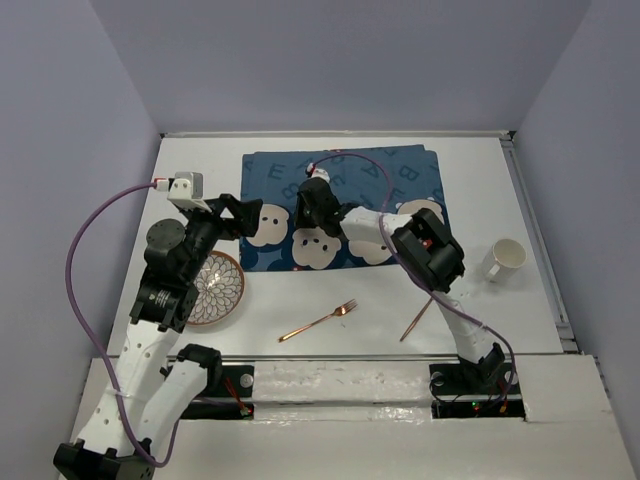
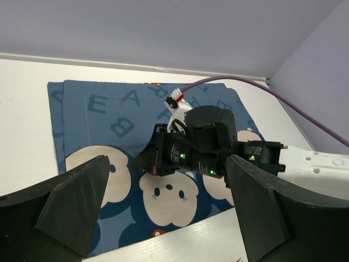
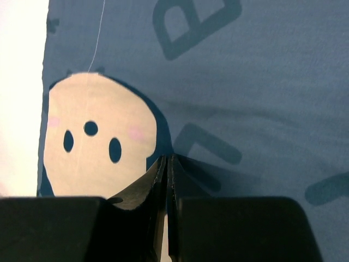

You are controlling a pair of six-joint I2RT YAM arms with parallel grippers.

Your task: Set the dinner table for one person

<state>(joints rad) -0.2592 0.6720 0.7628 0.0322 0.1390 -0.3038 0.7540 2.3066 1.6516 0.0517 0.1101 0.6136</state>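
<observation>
Left gripper (image 1: 245,212) spread wide, empty, above blue cloth's (image 1: 380,180) left edge. Right gripper (image 3: 166,161) pinched closed low over cloth; fabric grip unclear. Cloth, plate (image 1: 215,288), fork (image 1: 320,321), cup (image 1: 503,260) on white table (image 1: 480,180).

1. The plain matte white rectangular tabletop (image 1: 520,170).
2. Far centre, a blue rectangular fabric cloth (image 1: 400,180): darker blue letters, cream bear faces, pink cheeks.
3. Near left, a round ceramic plate (image 1: 222,290): reddish-brown radiating pattern.
4. A copper-coloured metal fork (image 1: 318,321).
5. Right, a plain white ceramic mug (image 1: 503,260).
</observation>
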